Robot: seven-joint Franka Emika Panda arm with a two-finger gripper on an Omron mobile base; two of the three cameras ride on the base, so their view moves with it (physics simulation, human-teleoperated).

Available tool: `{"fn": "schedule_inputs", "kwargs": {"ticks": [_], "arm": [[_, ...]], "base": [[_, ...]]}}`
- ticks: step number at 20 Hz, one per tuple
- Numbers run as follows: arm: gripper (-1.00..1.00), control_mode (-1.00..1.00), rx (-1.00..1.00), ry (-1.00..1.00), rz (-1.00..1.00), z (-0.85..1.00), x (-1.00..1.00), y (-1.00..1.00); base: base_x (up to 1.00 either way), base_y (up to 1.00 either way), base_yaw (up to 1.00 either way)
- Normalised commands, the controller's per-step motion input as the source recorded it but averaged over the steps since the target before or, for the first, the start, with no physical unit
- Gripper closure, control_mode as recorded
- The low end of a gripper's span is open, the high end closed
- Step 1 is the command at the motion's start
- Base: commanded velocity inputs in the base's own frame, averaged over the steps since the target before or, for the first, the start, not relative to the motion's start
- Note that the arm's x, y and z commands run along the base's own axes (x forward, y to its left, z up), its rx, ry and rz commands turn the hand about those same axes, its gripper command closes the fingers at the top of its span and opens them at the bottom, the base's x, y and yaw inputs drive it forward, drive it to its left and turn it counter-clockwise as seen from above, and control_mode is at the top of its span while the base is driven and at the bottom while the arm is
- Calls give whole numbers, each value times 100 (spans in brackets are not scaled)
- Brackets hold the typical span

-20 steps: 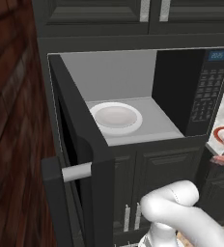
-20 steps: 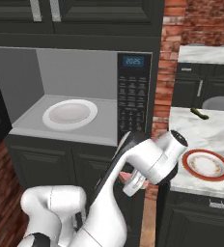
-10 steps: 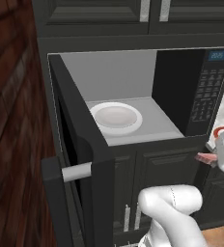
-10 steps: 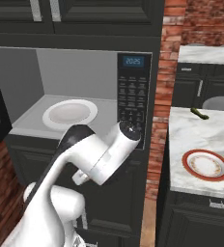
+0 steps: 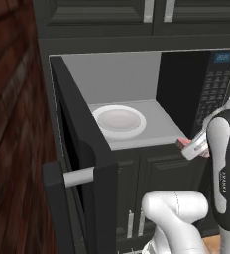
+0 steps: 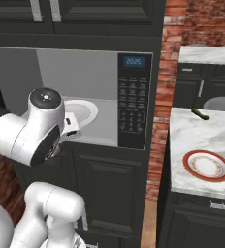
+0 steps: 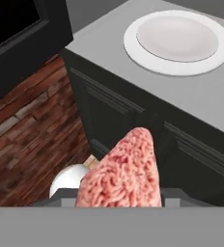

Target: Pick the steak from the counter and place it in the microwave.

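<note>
Open microwave [image 5: 137, 89] holds one white plate [image 5: 119, 120]; just outside, the end effector [image 5: 192, 147] pinches one steak [image 7: 123, 173].

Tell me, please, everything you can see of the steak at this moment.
The steak is a small pinkish-red chunk with a grainy, paler-mottled surface, tapering to a rounded tip. It is held in the gripper, off any surface, just outside the front edge of the open microwave. Its tip points toward the white plate inside. In the left base view it shows as a pink sliver beside the fingers.

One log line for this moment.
phase: carry | gripper: shut on steak | position: at microwave front edge | door: open | white plate: inside
</note>
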Motion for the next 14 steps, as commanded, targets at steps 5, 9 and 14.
{"fn": "schedule_inputs", "kwargs": {"ticks": [5,9,14], "arm": [[100,-100,0,-4,-11,70,19,98],[100,-100,6,-15,-2,10,39,28],[100,-100,8,-29,0,-6,26,18]], "base": [[0,0,0],[0,0,0],[0,0,0]]}}
